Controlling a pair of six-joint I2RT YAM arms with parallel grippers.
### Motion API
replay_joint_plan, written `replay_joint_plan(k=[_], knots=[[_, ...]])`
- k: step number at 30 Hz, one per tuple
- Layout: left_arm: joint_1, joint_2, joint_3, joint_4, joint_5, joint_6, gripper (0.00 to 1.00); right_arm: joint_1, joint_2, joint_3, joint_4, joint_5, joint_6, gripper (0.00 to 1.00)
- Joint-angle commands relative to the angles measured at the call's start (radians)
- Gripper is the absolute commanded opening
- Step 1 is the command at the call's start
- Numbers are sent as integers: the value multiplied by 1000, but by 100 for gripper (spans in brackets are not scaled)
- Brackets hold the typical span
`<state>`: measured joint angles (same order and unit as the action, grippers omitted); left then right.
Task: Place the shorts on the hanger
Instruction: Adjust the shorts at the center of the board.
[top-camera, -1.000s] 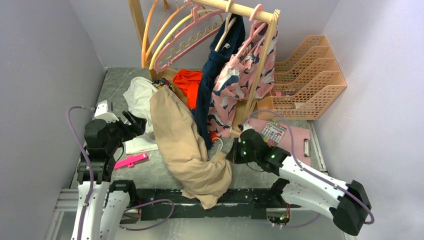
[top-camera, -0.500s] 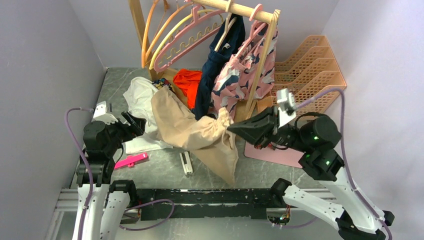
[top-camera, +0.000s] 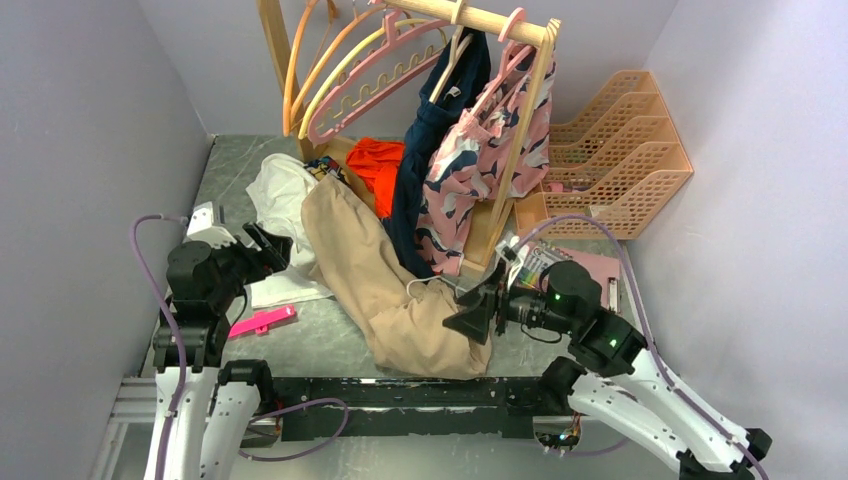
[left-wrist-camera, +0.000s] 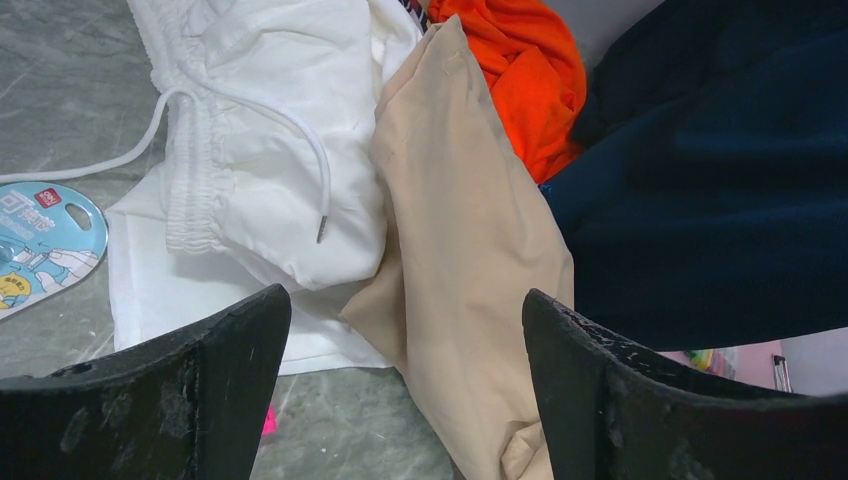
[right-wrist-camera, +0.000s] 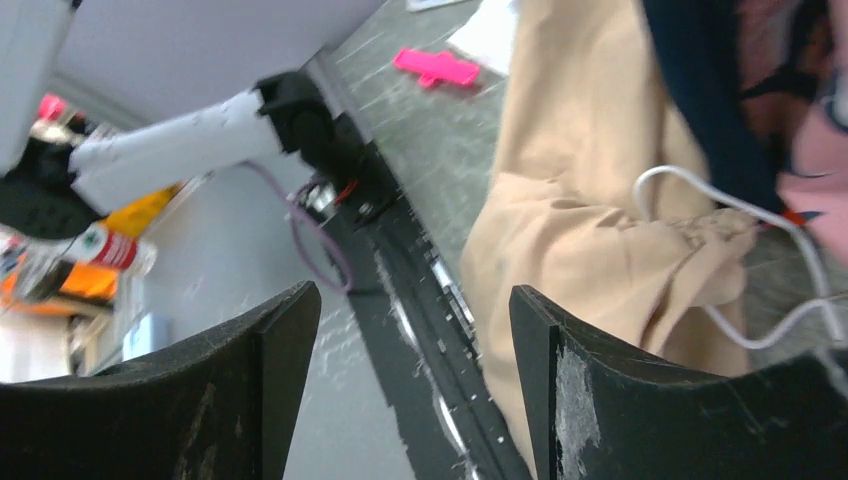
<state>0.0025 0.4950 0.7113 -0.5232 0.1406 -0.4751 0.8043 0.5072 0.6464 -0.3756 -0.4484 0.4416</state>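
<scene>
Shorts (top-camera: 385, 290) lie flat on the worktop (top-camera: 300, 345), long axis running from upper left to lower centre of the top view. The gathered waist end and its drawstring (top-camera: 425, 285) sit lower right. The right hand (top-camera: 466, 310) is just beside that waist end, jaws wide apart and holding nothing, so it looks the nearer arm for the regrasp. The left hand (top-camera: 273, 246) is also wide open and empty, near the leg end. The pink hanger (top-camera: 375, 70) hangs on the rail at top centre, well apart.

white garment (top-camera: 278, 190): on table (top-camera: 232, 165) | navy garment (top-camera: 428, 135): hanging from rail (top-camera: 480, 17) | file rack (top-camera: 620, 150): back right corner
</scene>
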Motion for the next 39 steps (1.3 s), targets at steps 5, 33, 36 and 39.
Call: replay_joint_plan(k=[5, 33, 36, 39], knots=[[-6, 3, -4, 34, 14, 6, 89, -4, 192, 55, -88, 340, 56, 74], [-7, 9, -7, 40, 29, 12, 89, -77, 620, -51, 237, 351, 97, 50], [-7, 7, -5, 37, 26, 12, 89, -76, 575, -50, 223, 338, 67, 21], [-7, 2, 7, 20, -19, 0, 89, -73, 387, -43, 254, 276, -9, 0]])
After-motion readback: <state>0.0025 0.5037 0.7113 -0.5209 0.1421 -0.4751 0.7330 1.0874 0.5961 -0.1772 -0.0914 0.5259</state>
